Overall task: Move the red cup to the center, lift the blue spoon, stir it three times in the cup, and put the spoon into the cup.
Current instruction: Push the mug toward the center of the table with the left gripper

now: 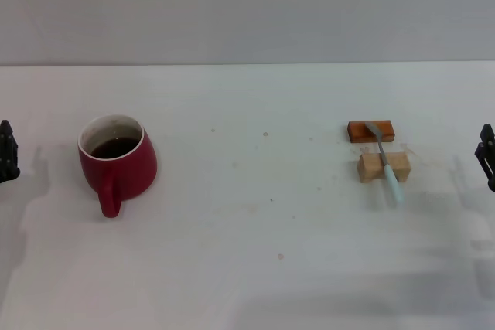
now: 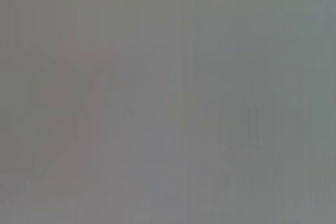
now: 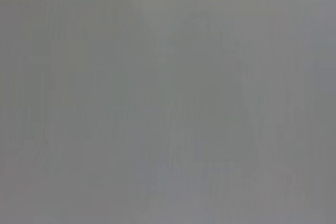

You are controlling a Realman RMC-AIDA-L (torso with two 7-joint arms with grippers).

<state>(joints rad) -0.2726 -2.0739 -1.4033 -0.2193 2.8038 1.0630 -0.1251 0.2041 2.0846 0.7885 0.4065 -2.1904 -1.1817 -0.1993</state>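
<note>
Head view: white table (image 1: 247,268), grey wall (image 1: 247,5); edge-parked left gripper (image 1: 8,152), right gripper (image 1: 486,156), states unclear.

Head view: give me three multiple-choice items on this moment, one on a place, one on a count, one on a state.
1. Where does the red cup stand?
A. On the robot's left side of the table
B. At the centre
C. Beside the blocks

2. How many blocks support the blue spoon?
A. One
B. Two
C. Three

3. What is in the cup?
A. Nothing
B. The spoon
C. Dark liquid

Answers: 1 A, it stands near the left gripper, far from the blocks. 2 B, the spoon lies across the orange-brown block and the light wooden block, near the right gripper. 3 C, a dark surface shows inside the white rim.
</note>
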